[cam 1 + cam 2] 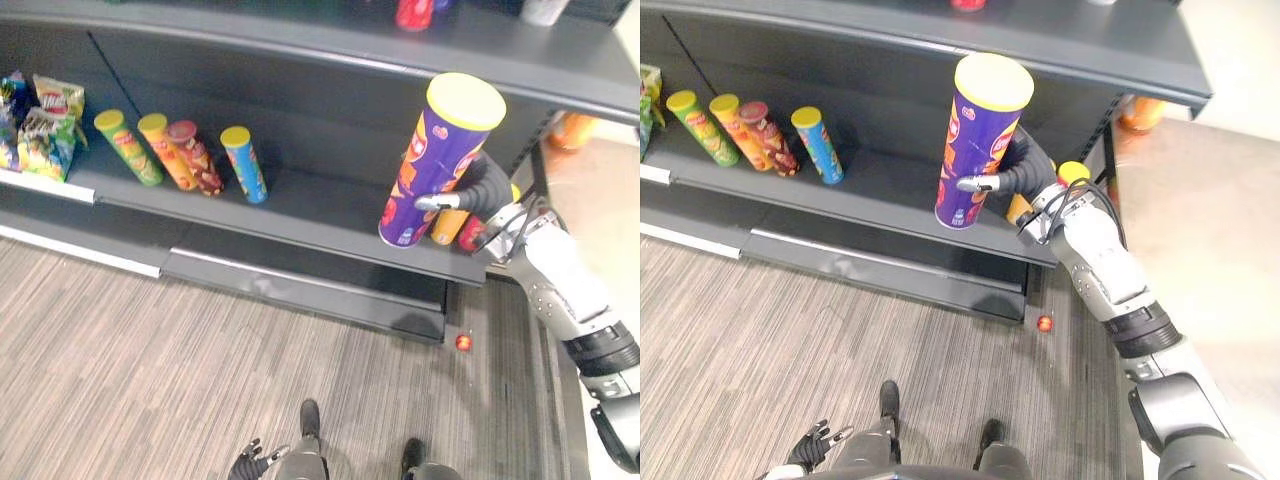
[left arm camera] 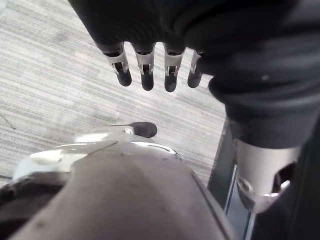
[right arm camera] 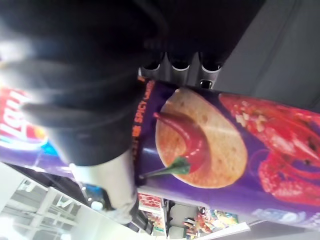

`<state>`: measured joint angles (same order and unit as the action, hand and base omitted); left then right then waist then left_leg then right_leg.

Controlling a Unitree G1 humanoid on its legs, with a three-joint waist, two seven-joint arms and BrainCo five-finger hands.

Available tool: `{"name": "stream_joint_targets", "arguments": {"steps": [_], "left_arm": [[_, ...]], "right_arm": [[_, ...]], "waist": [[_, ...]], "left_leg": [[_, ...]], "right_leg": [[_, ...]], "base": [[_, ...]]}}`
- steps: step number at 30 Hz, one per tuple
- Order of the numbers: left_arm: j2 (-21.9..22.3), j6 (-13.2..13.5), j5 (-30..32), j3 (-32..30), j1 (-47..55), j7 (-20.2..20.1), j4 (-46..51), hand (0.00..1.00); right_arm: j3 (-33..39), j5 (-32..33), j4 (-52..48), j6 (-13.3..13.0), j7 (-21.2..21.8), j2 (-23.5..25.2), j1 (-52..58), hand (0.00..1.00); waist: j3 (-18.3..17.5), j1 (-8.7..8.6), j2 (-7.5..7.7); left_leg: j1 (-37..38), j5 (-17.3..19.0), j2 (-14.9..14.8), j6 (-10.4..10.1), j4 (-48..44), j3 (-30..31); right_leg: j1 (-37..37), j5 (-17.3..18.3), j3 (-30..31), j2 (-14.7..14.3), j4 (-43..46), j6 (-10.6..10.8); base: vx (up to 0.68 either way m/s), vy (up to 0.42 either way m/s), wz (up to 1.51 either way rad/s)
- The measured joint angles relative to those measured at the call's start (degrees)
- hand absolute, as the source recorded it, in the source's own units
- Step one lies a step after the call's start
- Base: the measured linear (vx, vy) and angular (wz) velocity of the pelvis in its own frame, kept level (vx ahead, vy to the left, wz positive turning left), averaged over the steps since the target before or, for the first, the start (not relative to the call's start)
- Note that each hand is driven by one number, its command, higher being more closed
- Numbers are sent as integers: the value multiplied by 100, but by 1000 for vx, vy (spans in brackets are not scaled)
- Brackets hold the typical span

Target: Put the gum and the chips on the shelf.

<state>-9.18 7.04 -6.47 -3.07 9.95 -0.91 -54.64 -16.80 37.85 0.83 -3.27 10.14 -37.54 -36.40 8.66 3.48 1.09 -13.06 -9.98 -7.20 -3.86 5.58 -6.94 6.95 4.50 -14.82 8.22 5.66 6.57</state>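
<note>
Chips can: tall purple cylinder with a glossy printed wall and a flat yellow lid, near upright. The right robot hand clasps it at mid-height, thumb across the front and fingers curled against the far side. The can's base is in the air above the shelf, a flat board of dark matt metal. Well to that hand's left on the same board lean slimmer tubes: green tube, orange tube, brown-red tube, blue tube. Beyond them are crinkled foil bags. The right wrist view adds the can's print: round crisp, red chilli, lobster. Left robot hand: fingers loose, holding nothing, low over the striped grey floor.
</note>
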Motion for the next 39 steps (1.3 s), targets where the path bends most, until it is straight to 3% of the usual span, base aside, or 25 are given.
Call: {"name": "stream_joint_targets", "arguments": {"steps": [9,11,19,24,31,37,39], "left_arm": [[19,31,-17,62,-221,61,302,0],[33,34,-31,117,-329,63,385,0],[21,173,-253,477,-585,66,849,0],[14,239,-531,669,-722,67,1127,0],[26,252,-693,910,-893,116,1245,0],[211,424,-695,982,-1123,336,1374,0],[236,437,-694,1010,-1166,362,1368,0]], "right_arm": [[-8,-606,1617,44,-435,963,-1184,100],[15,-740,2125,44,-604,1094,-1592,100],[518,-1295,3396,32,-1191,1338,-2525,100],[939,-1679,3617,22,-1582,1404,-2889,100],[1265,-2672,3605,3,-2163,1769,-2913,100],[1665,-4484,3046,-11,-3186,2243,-2860,100],[1704,-4822,2924,-10,-3396,2302,-2847,100]], "waist": [[498,327,-54],[624,481,-97],[1166,646,-310],[1419,768,-442],[1590,770,-594],[1720,774,-816],[1729,777,-832]], "left_leg": [[-284,-110,69,19,-17,291],[-365,-127,76,16,-17,329],[-714,-267,134,38,-16,599],[-996,-330,158,53,-16,612],[-1271,-383,175,37,-18,625],[-1467,-431,193,-5,-19,682],[-1520,-452,202,-32,-19,746]], "right_leg": [[124,1,-269,24,17,-6],[190,7,-335,32,55,-12],[428,8,-540,95,152,-12],[742,2,-529,119,240,-6],[1013,-1,-539,165,253,-2],[1210,0,-532,179,266,-3],[1270,1,-527,180,283,-3]], "base": [[50,1,16],[10,6,10],[4,16,15],[1,4,1],[50,7,0],[46,4,1],[29,3,2]]}}
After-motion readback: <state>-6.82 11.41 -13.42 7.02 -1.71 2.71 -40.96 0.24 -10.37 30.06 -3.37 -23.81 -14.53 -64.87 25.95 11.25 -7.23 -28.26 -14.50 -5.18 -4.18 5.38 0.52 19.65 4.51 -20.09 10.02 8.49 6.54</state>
